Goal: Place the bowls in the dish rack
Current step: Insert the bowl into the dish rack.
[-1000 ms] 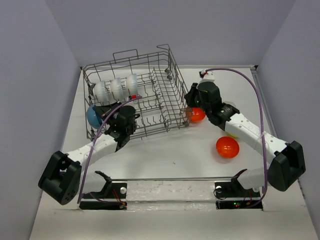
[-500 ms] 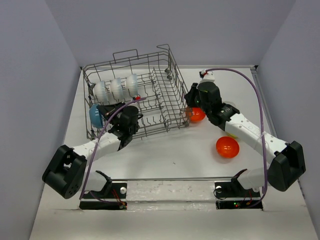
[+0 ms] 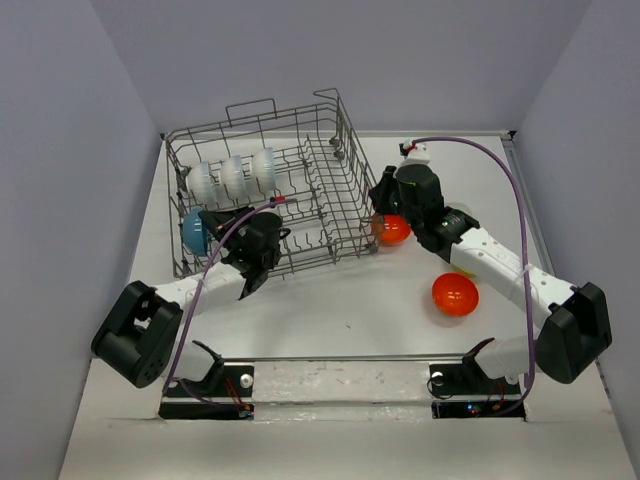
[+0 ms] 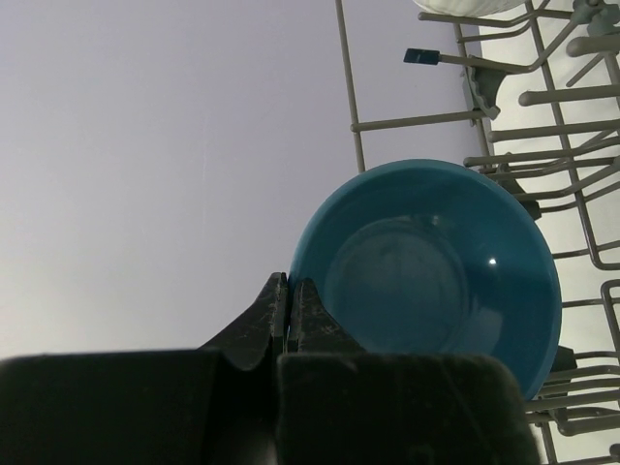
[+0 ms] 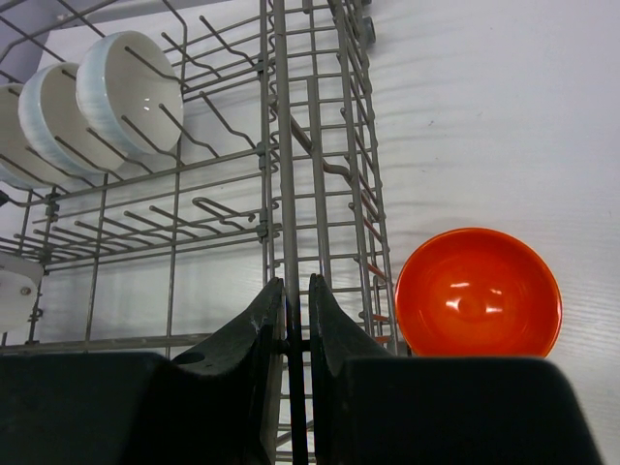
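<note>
Movement was all at L: L arm swung inward, L pincer [image 4: 288, 294] shut, tips at rim of blue bowl [image 4: 426, 276], which edged rightward at dish rack [image 5: 280, 145] L end, prob. nearly seated. R pincer [image 5: 295, 300] narrow, clamping rack wire, unmoved; orange bowl [image 5: 478, 293] waited beside it on tabletop [image 3: 340, 310].

A white table [image 3: 350, 310] lies between three plain walls of pale grey-violet colour: the back wall [image 3: 350, 50], the left wall [image 3: 60, 200], the right wall [image 3: 590, 150]. The light is soft and even.
</note>
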`<action>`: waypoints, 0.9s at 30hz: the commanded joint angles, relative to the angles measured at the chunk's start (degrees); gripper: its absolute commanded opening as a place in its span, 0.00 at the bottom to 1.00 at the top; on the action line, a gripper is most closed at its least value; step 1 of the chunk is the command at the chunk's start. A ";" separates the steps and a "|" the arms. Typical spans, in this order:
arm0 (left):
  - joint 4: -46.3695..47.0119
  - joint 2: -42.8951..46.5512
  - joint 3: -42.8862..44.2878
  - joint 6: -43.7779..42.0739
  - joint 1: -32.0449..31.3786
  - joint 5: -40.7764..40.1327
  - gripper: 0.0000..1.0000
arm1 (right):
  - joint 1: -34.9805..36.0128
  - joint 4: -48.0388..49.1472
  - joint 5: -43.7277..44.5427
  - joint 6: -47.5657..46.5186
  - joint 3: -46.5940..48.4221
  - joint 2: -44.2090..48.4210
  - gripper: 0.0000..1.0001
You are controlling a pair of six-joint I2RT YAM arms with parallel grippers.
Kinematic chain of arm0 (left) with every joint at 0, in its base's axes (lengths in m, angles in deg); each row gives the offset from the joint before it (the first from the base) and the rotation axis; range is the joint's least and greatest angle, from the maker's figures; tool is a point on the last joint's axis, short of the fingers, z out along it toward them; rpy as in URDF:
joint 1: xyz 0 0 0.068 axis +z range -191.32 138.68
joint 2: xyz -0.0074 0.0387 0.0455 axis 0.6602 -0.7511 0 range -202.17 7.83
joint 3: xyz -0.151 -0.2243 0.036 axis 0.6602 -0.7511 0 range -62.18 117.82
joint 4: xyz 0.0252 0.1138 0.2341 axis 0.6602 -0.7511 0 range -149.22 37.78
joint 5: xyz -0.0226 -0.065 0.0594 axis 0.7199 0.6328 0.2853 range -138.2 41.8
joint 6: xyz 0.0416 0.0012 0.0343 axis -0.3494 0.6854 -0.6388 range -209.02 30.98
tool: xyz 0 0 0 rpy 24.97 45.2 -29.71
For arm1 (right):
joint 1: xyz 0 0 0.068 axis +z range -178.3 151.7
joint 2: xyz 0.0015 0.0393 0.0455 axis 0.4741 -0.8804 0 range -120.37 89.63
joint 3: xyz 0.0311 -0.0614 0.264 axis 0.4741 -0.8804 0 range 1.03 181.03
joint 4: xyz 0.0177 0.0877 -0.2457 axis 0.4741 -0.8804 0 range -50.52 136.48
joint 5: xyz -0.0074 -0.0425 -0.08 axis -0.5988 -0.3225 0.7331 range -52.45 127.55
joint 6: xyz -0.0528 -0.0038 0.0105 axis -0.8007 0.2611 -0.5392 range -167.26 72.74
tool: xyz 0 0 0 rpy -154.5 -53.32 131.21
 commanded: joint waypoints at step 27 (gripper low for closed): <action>-21.32 -1.50 5.34 17.36 1.81 -6.28 0.00 | -0.69 -6.13 0.40 4.06 -3.92 -2.66 0.01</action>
